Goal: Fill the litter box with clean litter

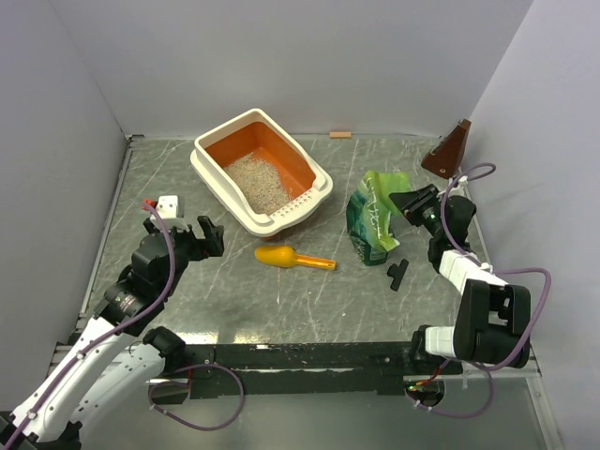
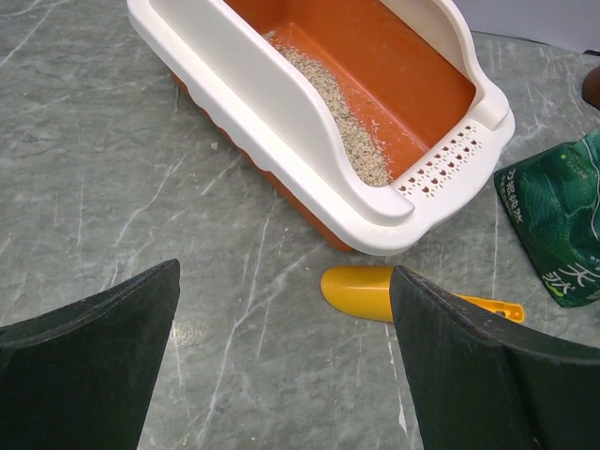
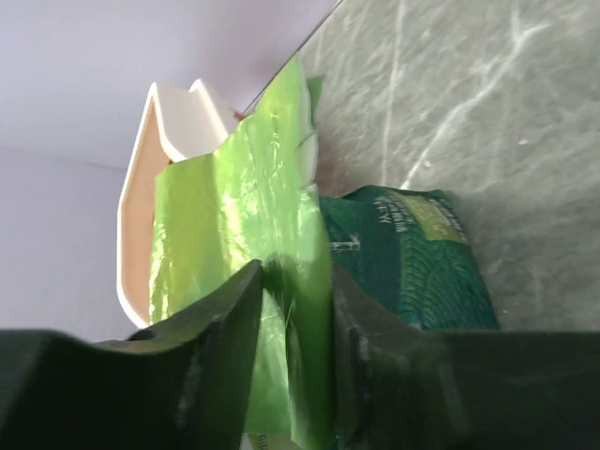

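The litter box [image 1: 211,178], cream rim and orange inside, stands at the table's middle back with its slotted end toward me. A patch of grey-beige clean litter [image 1: 258,183] lies on its floor. In the left wrist view the box [image 2: 281,122] and litter [image 2: 347,122] are ahead of my left gripper [image 2: 286,281], which is open and empty above the table [image 1: 183,234]. My right gripper [image 1: 401,202] is shut on the light-green top flap of the green bag [image 1: 373,220], which stands upright; the flap sits between the jaws [image 3: 295,277].
A yellow scoop [image 1: 292,258] lies on the table between box and arms, also in the left wrist view [image 2: 361,291]. A small black piece [image 1: 397,272] lies by the bag. A brown wedge [image 1: 448,150] stands back right.
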{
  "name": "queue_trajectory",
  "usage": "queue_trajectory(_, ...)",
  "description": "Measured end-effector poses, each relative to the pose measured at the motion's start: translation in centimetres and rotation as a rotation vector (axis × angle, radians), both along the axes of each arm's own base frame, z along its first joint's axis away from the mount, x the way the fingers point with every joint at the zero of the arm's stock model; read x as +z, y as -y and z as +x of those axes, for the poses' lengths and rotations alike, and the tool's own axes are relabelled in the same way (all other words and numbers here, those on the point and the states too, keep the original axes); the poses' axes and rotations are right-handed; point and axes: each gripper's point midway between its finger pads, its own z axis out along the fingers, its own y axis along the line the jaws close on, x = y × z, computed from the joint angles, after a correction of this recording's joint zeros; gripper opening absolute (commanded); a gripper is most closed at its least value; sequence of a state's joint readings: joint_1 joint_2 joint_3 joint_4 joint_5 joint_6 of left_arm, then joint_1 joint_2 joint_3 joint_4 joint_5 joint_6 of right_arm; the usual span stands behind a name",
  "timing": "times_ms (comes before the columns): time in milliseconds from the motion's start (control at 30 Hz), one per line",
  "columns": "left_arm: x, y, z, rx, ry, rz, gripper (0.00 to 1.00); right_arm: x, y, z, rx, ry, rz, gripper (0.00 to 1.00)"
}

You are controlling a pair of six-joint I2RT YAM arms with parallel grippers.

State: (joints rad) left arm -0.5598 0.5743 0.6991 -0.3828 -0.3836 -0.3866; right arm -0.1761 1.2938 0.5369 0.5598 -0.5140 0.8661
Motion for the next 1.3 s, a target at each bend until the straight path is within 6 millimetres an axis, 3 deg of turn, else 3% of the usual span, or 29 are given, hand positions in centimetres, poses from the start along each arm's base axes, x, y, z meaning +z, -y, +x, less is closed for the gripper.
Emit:
queue_trajectory(33,0.0,0.0,0.0,-0.001,0.000,0.000,0.97,0.0,-0.1,0.0,0.010,0.004,0.003,0.00)
queue_trajectory(233,0.0,0.0,0.0,-0.002,0.001,-0.001,0.97,1.1,-0.8,-0.1,0.062,0.032,-0.003,0.00)
queue_trajectory(333,0.0,0.0,0.0,-0.002,0.001,-0.001,0.97,3.0,-0.8,-0.4,0.073,0.075,-0.053,0.00)
queue_trajectory(533,0.1,-0.1,0.0,0.000,0.002,-0.002,0.97,10.8,-2.1,-1.7,0.124,0.233,-0.237,0.00)
queue_trajectory(600,0.2,-0.1,-0.1,0.001,0.005,-0.005,0.97,12.2,-2.8,-2.3,0.141,0.244,-0.302,0.00)
queue_trajectory(1000,0.8,-0.4,-0.4,0.002,0.030,-0.019,0.97,13.4,-8.4,-6.0,0.330,0.199,-0.665,0.00)
queue_trajectory(1133,1.1,-0.5,-0.5,0.002,0.039,-0.024,0.97,16.4,-10.5,-7.8,0.425,0.275,-0.718,0.00)
queue_trajectory(1300,2.1,-0.9,-1.0,0.005,0.076,-0.043,0.97,22.8,-13.7,-11.7,0.554,0.443,-0.734,0.00)
